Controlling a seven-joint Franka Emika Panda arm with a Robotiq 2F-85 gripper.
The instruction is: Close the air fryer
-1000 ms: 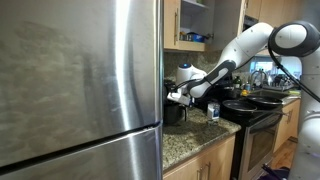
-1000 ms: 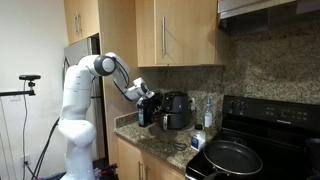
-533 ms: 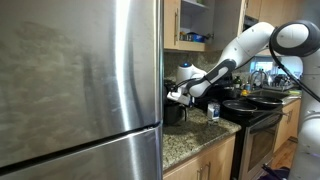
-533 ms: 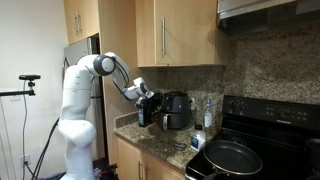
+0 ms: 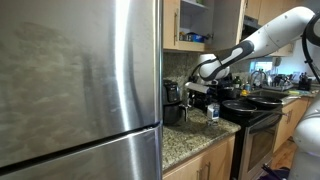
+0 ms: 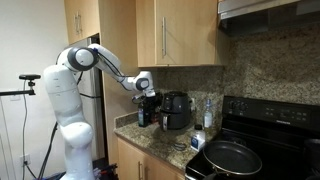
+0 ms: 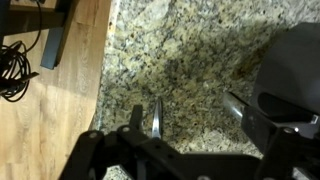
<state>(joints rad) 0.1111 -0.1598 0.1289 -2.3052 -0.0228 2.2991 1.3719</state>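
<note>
The air fryer (image 6: pixel 177 108) is a small dark boxy appliance on the granite counter, below the wood cabinets. It also shows in an exterior view (image 5: pixel 172 96) just past the fridge edge, and at the right edge of the wrist view (image 7: pixel 293 70). My gripper (image 6: pixel 147 101) hangs beside the fryer's front and points down at the counter. It shows in an exterior view (image 5: pixel 197 96) too. In the wrist view my gripper (image 7: pixel 197 112) is open and empty, with bare granite between its fingers and the right finger close to the fryer. I cannot tell how far the basket is pushed in.
A large steel fridge (image 5: pixel 80 80) fills the near side. A black stove (image 6: pixel 255 125) with a frying pan (image 6: pixel 228 157) stands past the fryer. A small bottle (image 6: pixel 198 140) stands on the counter (image 7: pixel 190 50). The wood floor (image 7: pixel 50 110) lies beyond the counter edge.
The arm has swung its elbow up and over. The wrist has risen, and the gripper has turned from a slanted reach at the fryer to pointing straight down beside it.
</note>
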